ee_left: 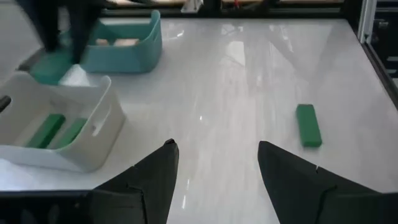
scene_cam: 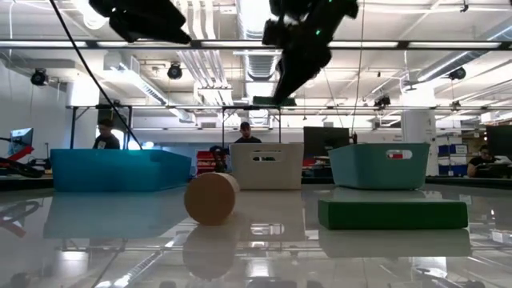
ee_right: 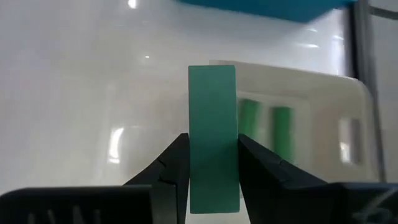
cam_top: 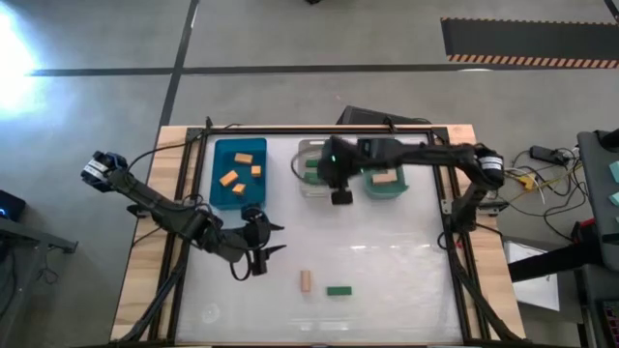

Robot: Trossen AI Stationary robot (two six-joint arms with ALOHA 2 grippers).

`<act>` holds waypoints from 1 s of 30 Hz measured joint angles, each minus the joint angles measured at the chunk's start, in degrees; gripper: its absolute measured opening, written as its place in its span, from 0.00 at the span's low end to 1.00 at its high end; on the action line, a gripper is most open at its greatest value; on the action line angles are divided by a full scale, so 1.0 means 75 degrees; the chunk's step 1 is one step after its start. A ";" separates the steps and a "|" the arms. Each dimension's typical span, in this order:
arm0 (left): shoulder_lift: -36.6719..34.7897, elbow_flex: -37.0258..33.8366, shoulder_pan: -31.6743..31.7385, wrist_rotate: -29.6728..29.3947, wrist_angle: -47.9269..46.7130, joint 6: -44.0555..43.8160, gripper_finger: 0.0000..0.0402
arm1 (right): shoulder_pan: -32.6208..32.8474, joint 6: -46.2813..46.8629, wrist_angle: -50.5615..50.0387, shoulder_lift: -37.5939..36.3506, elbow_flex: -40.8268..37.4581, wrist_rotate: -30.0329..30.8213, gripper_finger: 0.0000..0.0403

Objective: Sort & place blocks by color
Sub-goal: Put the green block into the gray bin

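Note:
My right gripper hangs high over the table beside the clear bin and is shut on a dark green bar. Two green bars lie in that bin. The blue bin holds several orange blocks. A tan block lies in the teal bin. One tan block and one green bar lie flat on the table near its near edge. My left gripper is open, left of them; the loose green bar shows ahead of it. My right gripper pinches the green bar by its two long side faces, one finger on each. The fingers come from above, pointing down. The bar is lifted clear of the table and lies about level across the fingers, an end sticking out on either side.
The three bins stand in a row along the table's far part, blue to the left, clear in the middle, teal to the right. A dark frame rail runs along the table's right side. People and desks show in the room behind the table.

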 joint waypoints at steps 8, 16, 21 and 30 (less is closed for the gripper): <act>0.0000 -0.0110 -0.0078 -0.0001 -0.0117 -0.0191 0.51 | -0.1226 -0.0541 0.0039 0.1122 0.0786 -0.0466 0.24; 0.0000 -0.0269 -0.0076 -0.0035 -0.0108 -0.0190 0.51 | -0.2019 -0.0584 0.0454 0.2278 0.1185 -0.1293 0.24; 0.0000 -0.0330 -0.0063 -0.0092 -0.0112 -0.0189 0.51 | -0.2334 -0.0582 0.0475 0.2892 0.1422 -0.1472 0.24; 0.0003 -0.0344 -0.0057 -0.0467 -0.0104 -0.0185 0.51 | -0.2446 -0.0699 0.0538 0.3280 0.1587 -0.1687 0.24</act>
